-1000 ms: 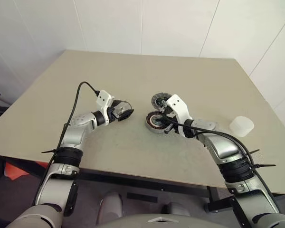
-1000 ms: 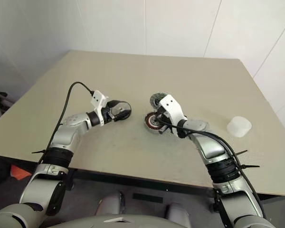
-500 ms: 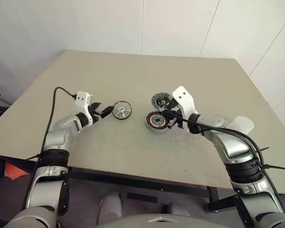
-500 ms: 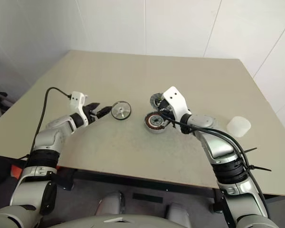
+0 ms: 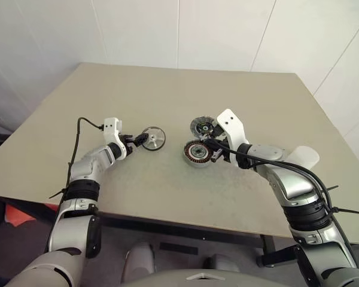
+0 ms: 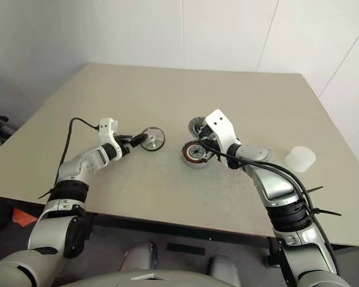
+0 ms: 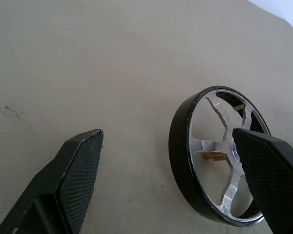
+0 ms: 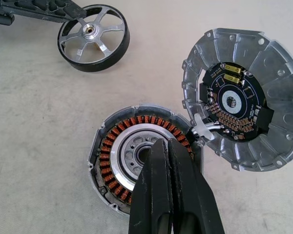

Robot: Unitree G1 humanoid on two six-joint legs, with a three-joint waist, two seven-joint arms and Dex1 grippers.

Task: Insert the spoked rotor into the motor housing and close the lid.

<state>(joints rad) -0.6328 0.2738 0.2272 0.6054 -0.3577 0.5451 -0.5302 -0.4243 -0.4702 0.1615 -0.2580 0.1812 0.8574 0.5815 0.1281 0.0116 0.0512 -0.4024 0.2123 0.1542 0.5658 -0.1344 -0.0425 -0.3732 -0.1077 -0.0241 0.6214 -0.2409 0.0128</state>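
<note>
The right gripper point(image 8: 172, 146) is clenched tight with nothing between its fingers, tips sitting right over the motor housing point(image 8: 118, 156), about at the pale ring inside the copper windings. Can't tell if it's actually touching or just hovering. Taking the motor housing as the landmark, it lies flat on the beige table point(image 5: 167, 95), open side up. The lid point(image 8: 244, 100) is just beside it on the far side, touching or nearly touching at the rim, tilted up a bit with its circuit-board face showing.

The left gripper point(image 7: 171, 146) is spread wide, one finger on each side of the rim of the spoked rotor point(image 7: 219, 161), not closed on it. The rotor is a short way to the housing's left. A white translucent cylinder point(image 5: 304, 158) stands well apart to the housing's right.
</note>
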